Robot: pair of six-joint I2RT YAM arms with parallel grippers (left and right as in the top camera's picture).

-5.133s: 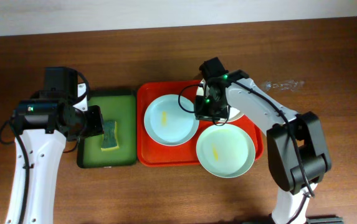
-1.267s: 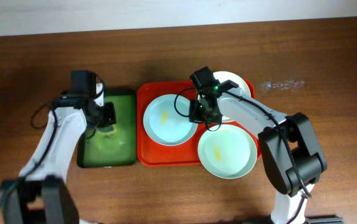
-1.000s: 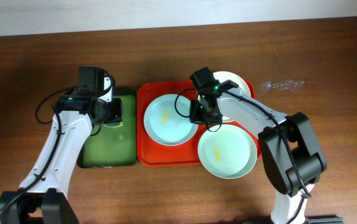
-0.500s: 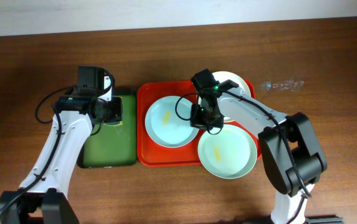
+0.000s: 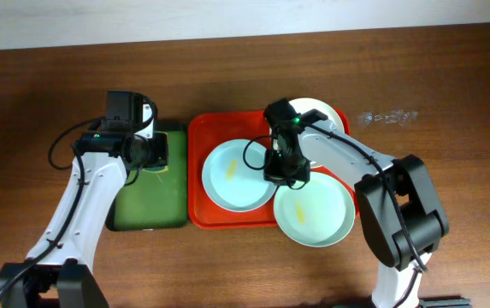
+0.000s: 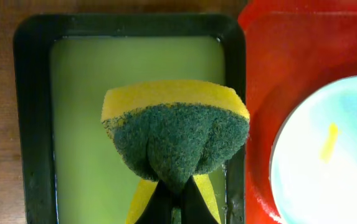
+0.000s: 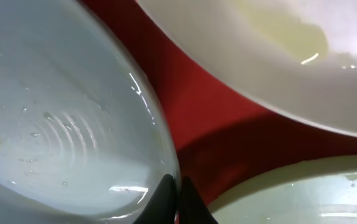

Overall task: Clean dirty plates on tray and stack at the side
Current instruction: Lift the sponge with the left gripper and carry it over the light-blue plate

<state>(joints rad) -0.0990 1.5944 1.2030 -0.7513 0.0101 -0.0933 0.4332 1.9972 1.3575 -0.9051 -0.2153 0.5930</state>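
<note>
The red tray (image 5: 200, 128) holds a pale blue plate (image 5: 232, 175) with a yellow smear at its left-middle. A pale green plate (image 5: 315, 214) overlaps the tray's right front corner. A white-cream plate (image 5: 326, 113) sits at the back right, mostly behind the arm. My right gripper (image 5: 284, 169) is shut on the blue plate's right rim (image 7: 159, 155). My left gripper (image 5: 146, 154) is shut on a yellow-and-green sponge (image 6: 175, 134), held above the dark green tray (image 6: 32, 112) near its right edge.
The dark green tray (image 5: 146, 201) lies just left of the red tray on the brown wooden table (image 5: 450, 94). A crumpled clear wrapper (image 5: 386, 115) lies at the right back.
My left gripper took the sponge from the green tray and lifted it toward the tray's right back. My right gripper closed on the blue plate's rim and has shifted it slightly forward and right.
</note>
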